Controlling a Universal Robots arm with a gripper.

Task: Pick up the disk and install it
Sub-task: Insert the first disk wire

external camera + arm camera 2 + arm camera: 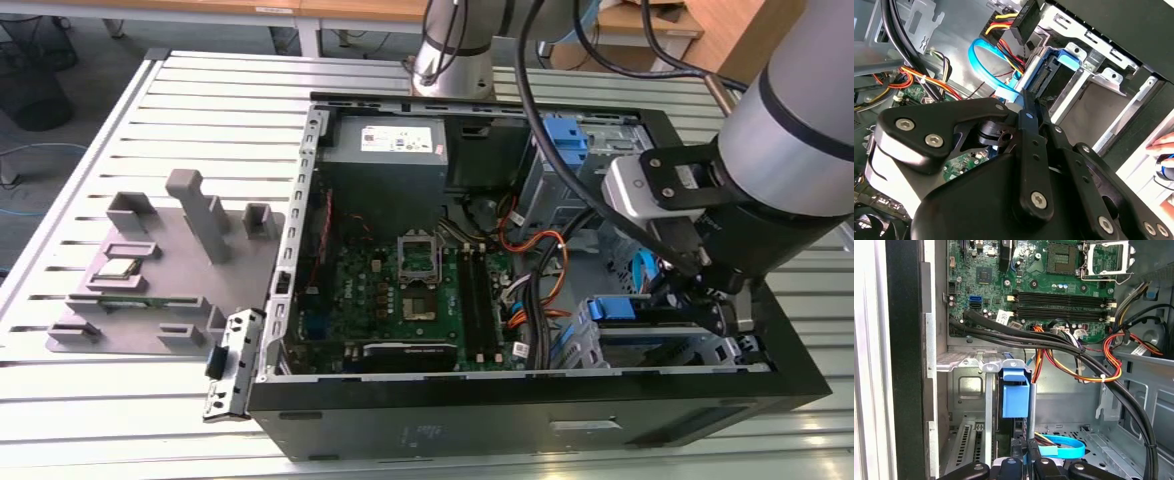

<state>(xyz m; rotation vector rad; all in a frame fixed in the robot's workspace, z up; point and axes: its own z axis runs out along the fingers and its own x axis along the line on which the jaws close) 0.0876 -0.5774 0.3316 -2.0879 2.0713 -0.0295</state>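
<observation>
Pickup part looks done. Disk (pixel 621 312) not lying on the tabletop (pixel 134 400) but down inside the open computer case (pixel 534 400), low on the exterior view's right, standing on edge in the metal drive cage (pixel 969 390) next to the motherboard (pixel 414 290). Blue side rail and its tab clearly visible in both wrist views (pixel 1015 400), connector end of the disk (pixel 1046 75) facing out toward the gripper.

Gripper (pixel 1027 465) lowered into the case right over that end, fingers drawn together with barely a slit between them, not wrapped around the disk. Tips (pixel 1023 100) right up against the connector end, beside a loose blue cable (pixel 1064 447); can't say for sure if actually touching.

So, best guess: most of the way there, disk in its slot. Whether fully seated and clicked in, impossible to tell. No cable plugged into the disk as far as visible.
</observation>
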